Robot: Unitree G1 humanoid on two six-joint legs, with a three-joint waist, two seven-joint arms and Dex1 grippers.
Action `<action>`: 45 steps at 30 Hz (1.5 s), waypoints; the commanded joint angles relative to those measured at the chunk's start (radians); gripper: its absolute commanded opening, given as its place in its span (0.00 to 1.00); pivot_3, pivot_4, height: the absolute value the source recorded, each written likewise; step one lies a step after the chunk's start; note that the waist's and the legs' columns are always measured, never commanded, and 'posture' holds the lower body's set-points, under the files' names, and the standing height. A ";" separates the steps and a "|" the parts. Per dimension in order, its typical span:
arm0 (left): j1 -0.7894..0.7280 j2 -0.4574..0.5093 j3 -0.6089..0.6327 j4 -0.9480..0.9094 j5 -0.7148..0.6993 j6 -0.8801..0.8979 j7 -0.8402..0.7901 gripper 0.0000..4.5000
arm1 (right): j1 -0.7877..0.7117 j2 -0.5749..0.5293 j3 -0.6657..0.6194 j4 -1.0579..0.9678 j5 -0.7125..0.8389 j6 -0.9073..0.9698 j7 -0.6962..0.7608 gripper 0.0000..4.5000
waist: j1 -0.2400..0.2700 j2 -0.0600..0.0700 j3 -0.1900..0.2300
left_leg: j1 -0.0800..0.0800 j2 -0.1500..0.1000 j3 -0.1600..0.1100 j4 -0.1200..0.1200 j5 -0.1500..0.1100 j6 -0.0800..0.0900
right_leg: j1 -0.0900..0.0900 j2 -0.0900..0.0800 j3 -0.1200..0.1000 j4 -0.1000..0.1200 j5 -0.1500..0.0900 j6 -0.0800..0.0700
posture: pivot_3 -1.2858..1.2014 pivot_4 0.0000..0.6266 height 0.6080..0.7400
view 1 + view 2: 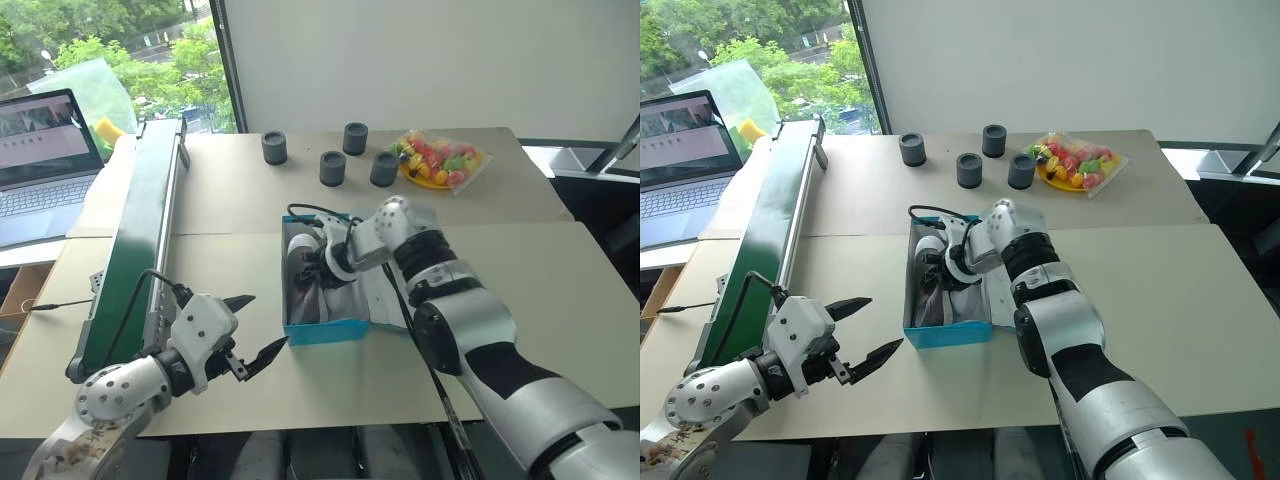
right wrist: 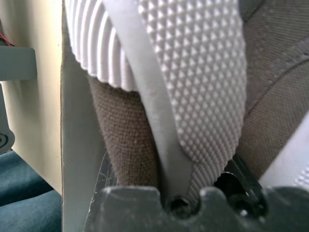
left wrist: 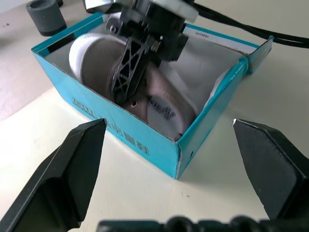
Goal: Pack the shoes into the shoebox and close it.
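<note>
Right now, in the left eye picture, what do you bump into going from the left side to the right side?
laptop → green conveyor belt → left gripper → blue shoebox holding the shoes → bag of colourful sweets

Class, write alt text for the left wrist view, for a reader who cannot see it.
An open bright-blue shoebox on a pale table holds grey shoes, and the right gripper reaches down into it, closed on one shoe. In the foreground the left gripper stands wide open, its black fingers short of the box. A dark cylinder stands behind.
</note>
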 commanded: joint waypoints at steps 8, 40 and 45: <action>0.000 -0.005 -0.015 -0.041 -0.004 -0.008 0.026 1.00 | -0.069 0.027 -0.016 0.121 -0.176 -0.186 0.132 0.43 | -0.001 0.000 0.000 | 0.002 0.000 0.000 0.000 0.000 0.000 | 0.001 0.000 0.000 0.002 0.000 0.000 | 0.52 0.24 1.00; -0.122 0.003 -0.084 0.068 0.000 -0.031 -0.023 1.00 | 0.549 -0.809 0.048 -1.347 0.410 0.175 0.915 0.05 | 0.005 0.002 0.001 | 0.001 0.001 -0.001 0.000 0.000 0.001 | 0.003 0.000 0.000 -0.001 -0.001 0.001 | 0.52 0.24 1.00; -0.128 0.009 -0.074 0.081 -0.007 -0.030 -0.032 1.00 | 0.743 -0.976 0.262 -1.493 0.203 -0.070 0.956 0.02 | 0.011 0.001 0.001 | 0.000 0.000 0.001 0.003 0.000 0.000 | 0.003 -0.001 0.000 -0.001 -0.003 0.005 | 0.52 0.24 1.00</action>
